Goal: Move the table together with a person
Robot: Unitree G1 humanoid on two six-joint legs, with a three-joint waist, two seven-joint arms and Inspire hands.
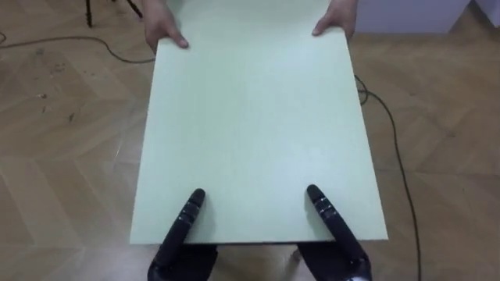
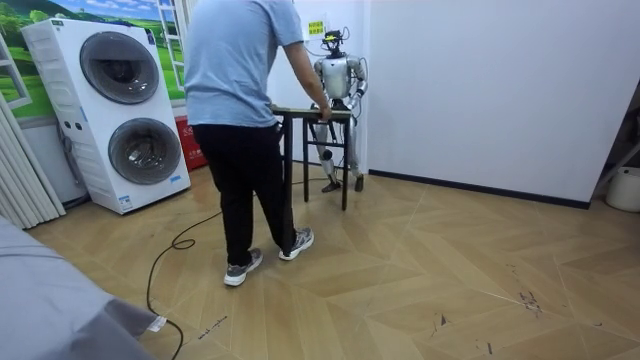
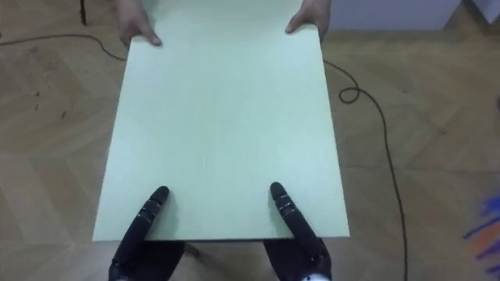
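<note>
Person (image 2: 240, 120) grips table (image 1: 258, 117) far end — washers (image 2: 115, 110) nearby, wall (image 2: 480, 90) behind robot

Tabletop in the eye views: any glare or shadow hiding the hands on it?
Left eye view: the pale green rectangular tabletop has a soft bright sheen right of centre, hiding no hands; the robot's dark left hand and right hand stand out at its near edge, the person's hands at the far corners. Right eye view: a blue streak at the right border, off the table.
</note>
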